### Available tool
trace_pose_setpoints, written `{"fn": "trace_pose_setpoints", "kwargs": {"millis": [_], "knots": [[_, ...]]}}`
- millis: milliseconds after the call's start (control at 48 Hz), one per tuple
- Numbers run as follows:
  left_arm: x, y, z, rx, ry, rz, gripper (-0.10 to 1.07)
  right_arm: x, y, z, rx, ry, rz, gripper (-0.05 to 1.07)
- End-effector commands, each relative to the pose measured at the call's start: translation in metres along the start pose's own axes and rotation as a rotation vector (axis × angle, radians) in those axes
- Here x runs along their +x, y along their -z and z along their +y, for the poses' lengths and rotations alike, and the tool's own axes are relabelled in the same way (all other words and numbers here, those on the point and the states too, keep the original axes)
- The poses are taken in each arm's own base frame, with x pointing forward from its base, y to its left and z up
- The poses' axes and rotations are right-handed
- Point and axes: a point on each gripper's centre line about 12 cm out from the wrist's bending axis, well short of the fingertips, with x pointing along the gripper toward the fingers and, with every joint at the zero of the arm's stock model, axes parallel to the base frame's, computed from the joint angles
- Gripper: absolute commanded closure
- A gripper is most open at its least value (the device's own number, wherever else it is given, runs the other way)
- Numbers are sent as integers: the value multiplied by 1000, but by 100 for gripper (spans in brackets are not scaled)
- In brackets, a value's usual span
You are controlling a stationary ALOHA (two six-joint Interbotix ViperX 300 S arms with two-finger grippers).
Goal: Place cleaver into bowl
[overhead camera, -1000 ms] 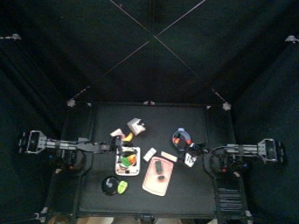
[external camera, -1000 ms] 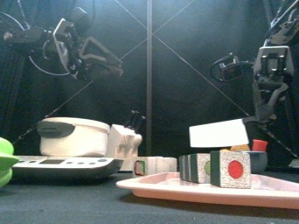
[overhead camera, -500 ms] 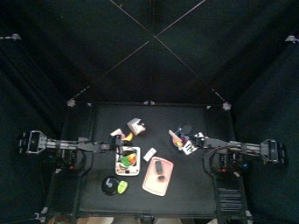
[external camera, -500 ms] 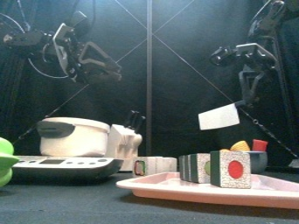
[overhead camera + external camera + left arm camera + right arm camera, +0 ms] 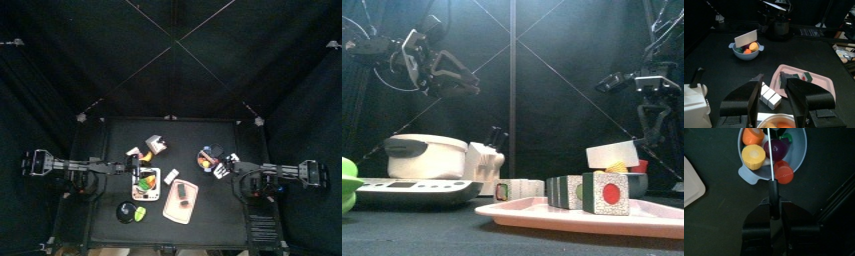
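Note:
The cleaver shows edge-on as a thin pale blade, its dark handle held in my right gripper. The blade is held tilted over the bowl of red, yellow, orange and purple toy food. From the front, the white blade is held just above the dark bowl below the right gripper. The left wrist view shows the blade upright above the bowl. My left gripper hangs open and empty, well away on the left side.
A pink board with sushi-like blocks lies at the front right. A white cooker and a green object stand at the left. White blocks lie to the right of the left gripper.
The right arm swung the cleaver to the right, lifting it and then lowering it to just above the bowl. The left arm has stayed still.

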Motion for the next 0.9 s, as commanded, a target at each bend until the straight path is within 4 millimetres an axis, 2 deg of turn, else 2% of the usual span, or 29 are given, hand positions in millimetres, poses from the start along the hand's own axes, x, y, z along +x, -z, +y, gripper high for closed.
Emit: {"fn": "trace_pose_setpoints", "kwargs": {"millis": [0,167,479,771,875], "knots": [[1,-6,1,1,-3,-20,22,-3,-5,3,0,-32,-42,71],[1,-6,1,1,-3,-18,22,0,-11,9,-17,-63,-88,71],[1,-4,1,1,-3,-12,22,13,1,2,-32,-27,-50,71],[1,-4,1,1,-3,-12,22,14,2,2,-29,-27,-41,69],[1,-4,1,1,-3,-12,22,14,4,2,-20,-29,-30,65]]}}
